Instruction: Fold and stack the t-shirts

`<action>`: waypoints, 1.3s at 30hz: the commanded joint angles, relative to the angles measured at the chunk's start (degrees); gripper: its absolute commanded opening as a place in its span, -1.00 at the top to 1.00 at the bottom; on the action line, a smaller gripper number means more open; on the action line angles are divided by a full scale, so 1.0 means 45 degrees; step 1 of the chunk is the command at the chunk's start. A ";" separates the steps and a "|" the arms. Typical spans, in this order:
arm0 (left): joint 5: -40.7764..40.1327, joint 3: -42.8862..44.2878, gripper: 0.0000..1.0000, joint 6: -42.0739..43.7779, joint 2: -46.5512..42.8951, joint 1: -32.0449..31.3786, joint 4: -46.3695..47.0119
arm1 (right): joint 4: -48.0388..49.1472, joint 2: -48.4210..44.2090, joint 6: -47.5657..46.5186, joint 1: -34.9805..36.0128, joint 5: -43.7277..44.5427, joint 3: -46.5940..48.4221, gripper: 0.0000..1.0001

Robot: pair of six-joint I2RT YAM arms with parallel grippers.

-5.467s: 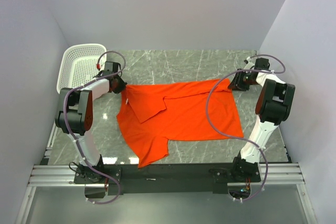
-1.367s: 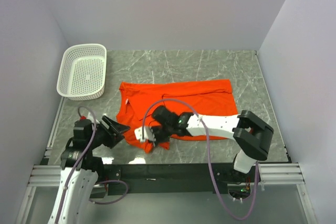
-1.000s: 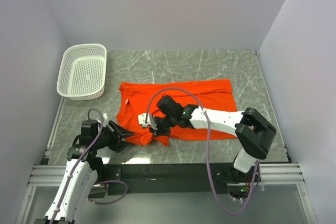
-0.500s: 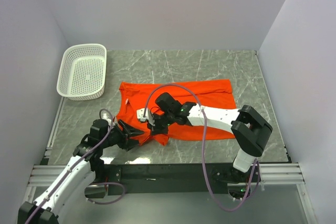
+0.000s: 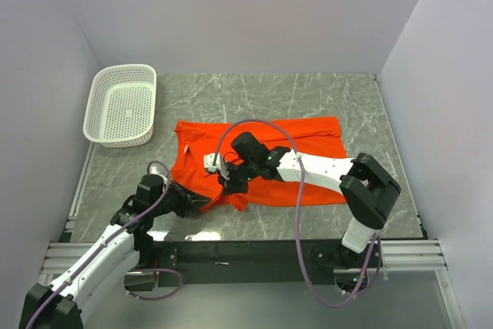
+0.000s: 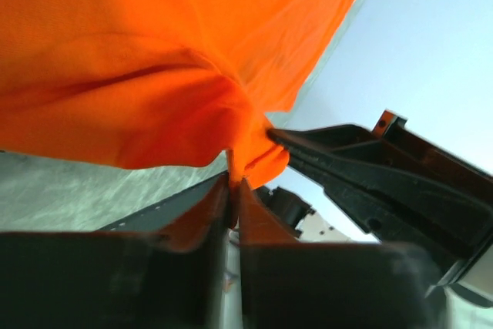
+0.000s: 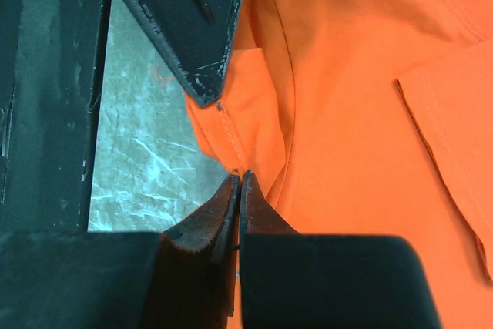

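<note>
Top view first: the orange-red t-shirt (image 5: 308,135) lies across the middle of the grey marbled counter (image 5: 269,90), spread flat out toward 3 o'clock, with its 7 o'clock corner bunched and doubled over. The right arm reaches in from 4 o'clock, the right fingers (image 5: 229,184) planted on that bunched corner. The left arm comes in low from 8 o'clock, and the left fingers (image 5: 205,202) sit at the shirt's near-left edge, just beside the right pair. A white perforated basket (image 5: 123,109) sits up at the 10 o'clock corner, well apart from the cloth. Over to the left wrist view — the left fingers are clenched on a pinch of orange fabric, which fans up and away toward 11 o'clock, puckered where it is caught. A black finger of the right arm comes in from 3 o'clock, its tip touching the same gather. Now the right wrist view — the right fingers are pressed tight together with the stitched hem caught at their tips. Shirt fills everything from 12 round to 5 o'clock, a left fingertip lies on the hem at 11 o'clock, and bare counter shows at 9 o'clock.
</note>
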 commanded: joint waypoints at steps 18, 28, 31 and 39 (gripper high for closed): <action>-0.0509 0.0461 0.99 0.0660 -0.1437 -0.0044 0.0323 | -0.9488 -0.7698 -1.2268 -0.9981 0.4029 -0.3998 -0.31; -0.0548 0.1086 0.99 0.1461 -0.1458 -0.0024 0.0107 | -0.9902 -0.7370 -1.4467 -1.3544 0.4754 -0.5368 -0.15; -0.0490 0.1028 0.99 0.1481 -0.1341 -0.0024 0.0437 | -0.9354 -0.7018 -1.4213 -1.3505 0.5007 -0.5623 -0.11; -0.0216 0.0755 0.99 0.1344 -0.1281 -0.0024 0.0791 | -0.8183 -0.6627 -1.4331 -1.3485 0.5692 -0.6501 0.00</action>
